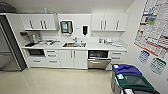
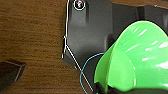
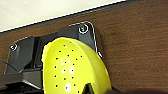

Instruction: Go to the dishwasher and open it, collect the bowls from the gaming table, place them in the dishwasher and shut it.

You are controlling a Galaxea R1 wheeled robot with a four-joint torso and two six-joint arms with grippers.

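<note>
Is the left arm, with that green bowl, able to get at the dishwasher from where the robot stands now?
Probably not yet: the dishwasher stands open across the kitchen floor, well beyond the arm. Nothing seems to block the way. The left tool carries the green bowl.

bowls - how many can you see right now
2. The green bowl is in the left wrist view, at the left hand. The yellow-green bowl, dotted with small holes, is in the right wrist view, at the right hand. Any others could be hidden.
</note>
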